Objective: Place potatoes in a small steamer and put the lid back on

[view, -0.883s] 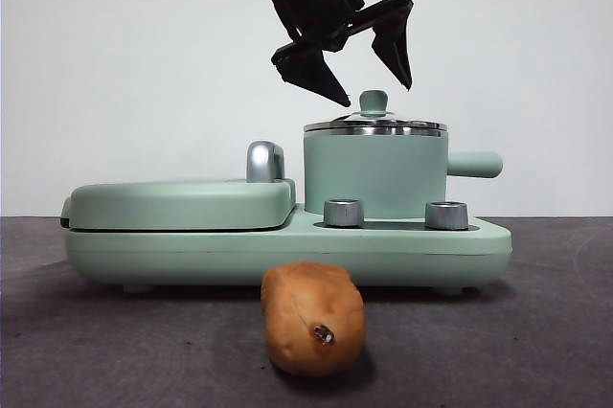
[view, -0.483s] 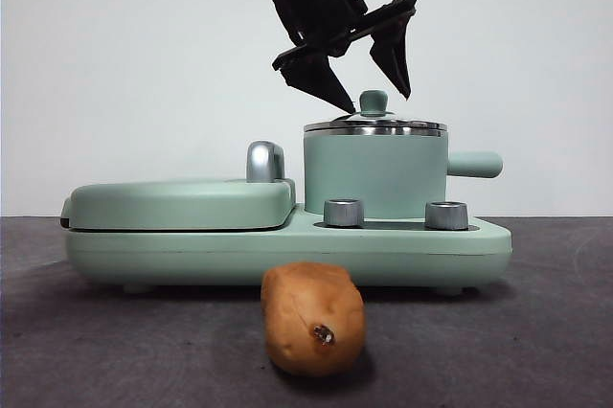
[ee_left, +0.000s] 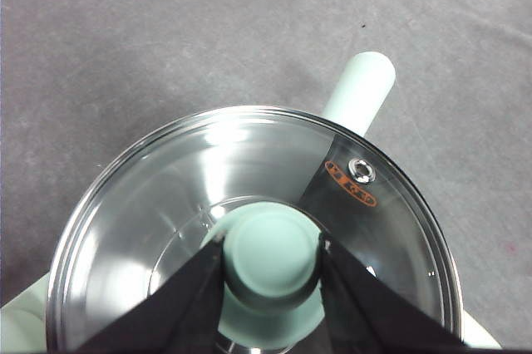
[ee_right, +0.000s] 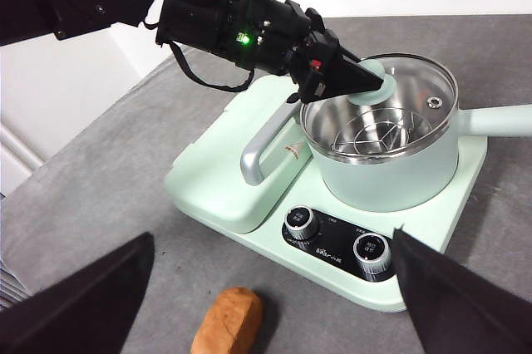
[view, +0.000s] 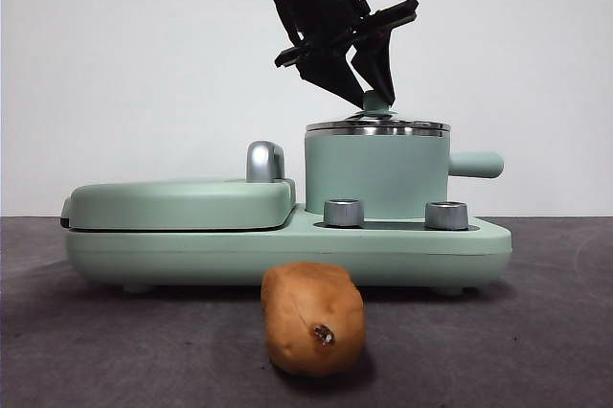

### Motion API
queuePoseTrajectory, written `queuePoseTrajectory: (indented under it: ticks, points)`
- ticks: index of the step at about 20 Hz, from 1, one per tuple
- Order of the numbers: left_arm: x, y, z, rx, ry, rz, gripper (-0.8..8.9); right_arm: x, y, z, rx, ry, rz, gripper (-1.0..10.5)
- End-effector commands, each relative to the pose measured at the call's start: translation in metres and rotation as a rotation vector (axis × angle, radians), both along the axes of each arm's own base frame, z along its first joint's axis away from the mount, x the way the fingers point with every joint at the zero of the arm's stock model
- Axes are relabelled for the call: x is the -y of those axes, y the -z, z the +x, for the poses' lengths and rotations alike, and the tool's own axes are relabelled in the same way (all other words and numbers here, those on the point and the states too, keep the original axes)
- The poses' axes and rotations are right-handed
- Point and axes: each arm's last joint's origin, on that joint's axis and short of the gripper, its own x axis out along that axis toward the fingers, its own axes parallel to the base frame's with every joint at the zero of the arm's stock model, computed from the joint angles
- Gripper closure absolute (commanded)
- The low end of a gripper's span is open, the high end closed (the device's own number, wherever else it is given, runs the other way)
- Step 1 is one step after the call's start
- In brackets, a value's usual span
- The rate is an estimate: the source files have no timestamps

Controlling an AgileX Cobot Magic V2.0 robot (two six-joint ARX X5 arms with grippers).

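the lid [ee_left: 249, 196] sits on the small steamer [view: 375, 173]; our left gripper [ee_left: 270, 256] jaws clamp its knob, while our right gripper [ee_right: 266, 287] waits wide open.

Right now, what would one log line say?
left hand: closed on lid knob | lid: on steamer | potato: on table | right hand: open, waiting

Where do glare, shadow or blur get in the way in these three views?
Left wrist view: bright window glare streaks the glass lid, hiding the inside of the steamer; the left hand is shut on the knob. Front view: the potato is sharp above a soft shadow. Right wrist view: the right hand looms dark and blurred.
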Motion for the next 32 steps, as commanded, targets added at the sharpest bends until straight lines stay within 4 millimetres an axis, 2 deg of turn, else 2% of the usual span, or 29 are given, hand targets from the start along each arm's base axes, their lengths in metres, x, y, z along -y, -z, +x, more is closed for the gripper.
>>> queuePoseTrajectory:
  ticks: [1, 2, 6, 14, 18, 21, 24, 28, 32]
  points:
    - [0.009, 0.003, 0.001, 0.024, 0.048, 0.013, 7.26, 0.0, -0.005, 0.0, 0.021, -0.001, -0.004, 4.9]
    - [0.009, 0.002, 0.002, 0.035, 0.056, 0.017, 7.62, 0.0, -0.005, 0.0, 0.021, -0.001, -0.004, 4.9]
    - [0.009, -0.007, 0.002, 0.055, 0.059, 0.008, 7.69, 0.0, -0.005, 0.0, 0.021, 0.0, -0.004, 4.9]
    - [-0.004, -0.076, -0.01, 0.092, 0.052, -0.019, 7.7, -0.001, -0.014, 0.007, -0.083, 0.076, -0.002, 4.9]
    - [-0.023, -0.096, -0.015, 0.087, 0.025, -0.015, 7.91, -0.015, -0.022, 0.023, -0.224, 0.058, -0.074, 4.9]
    - [-0.043, -0.105, -0.014, 0.078, -0.01, -0.004, 7.97, -0.038, -0.016, 0.041, -0.318, 0.031, -0.123, 4.9]
    - [-0.068, -0.115, -0.012, 0.07, -0.063, 0.001, 7.97, -0.071, 0.001, 0.058, -0.4, 0.009, -0.231, 4.9]
    - [-0.098, -0.122, -0.007, 0.047, -0.14, 0.002, 7.97, -0.125, 0.028, 0.077, -0.465, -0.034, -0.334, 4.9]
    - [-0.12, -0.128, -0.004, 0.04, -0.196, -0.011, 7.97, -0.17, 0.066, 0.092, -0.596, -0.078, -0.4, 4.9]
